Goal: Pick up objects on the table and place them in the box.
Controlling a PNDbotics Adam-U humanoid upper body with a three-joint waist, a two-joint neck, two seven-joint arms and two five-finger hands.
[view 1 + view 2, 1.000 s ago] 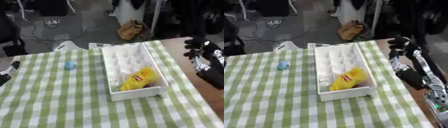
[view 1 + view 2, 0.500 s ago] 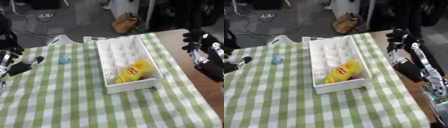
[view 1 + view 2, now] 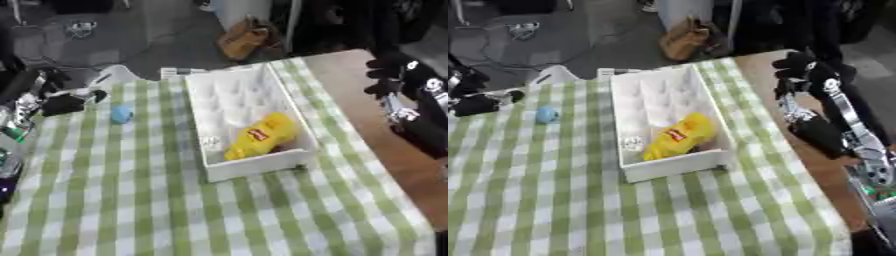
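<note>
A white box (image 3: 259,168) lies in the middle of the green checked cloth. Inside it are a yellow bottle (image 3: 258,136) and a small white thing (image 3: 632,143). On the cloth left of the box lies a small blue object (image 3: 121,114). My left hand (image 3: 63,103) hovers open at the cloth's left edge, just up and left of the blue object, apart from it. Over the bare wood to the right of the box my right hand (image 3: 798,70) is raised, fingers relaxed, holding nothing.
A strip of bare wooden table (image 3: 350,85) runs along the cloth's right side. Beyond the far edge the floor holds a brown bag (image 3: 245,40) and cables. The cloth below the box shows bare checks.
The camera has tilted, shifting the whole picture. My left hand has come in from the lower left edge to just beside the blue object. The right hand has stayed by the box's right side.
</note>
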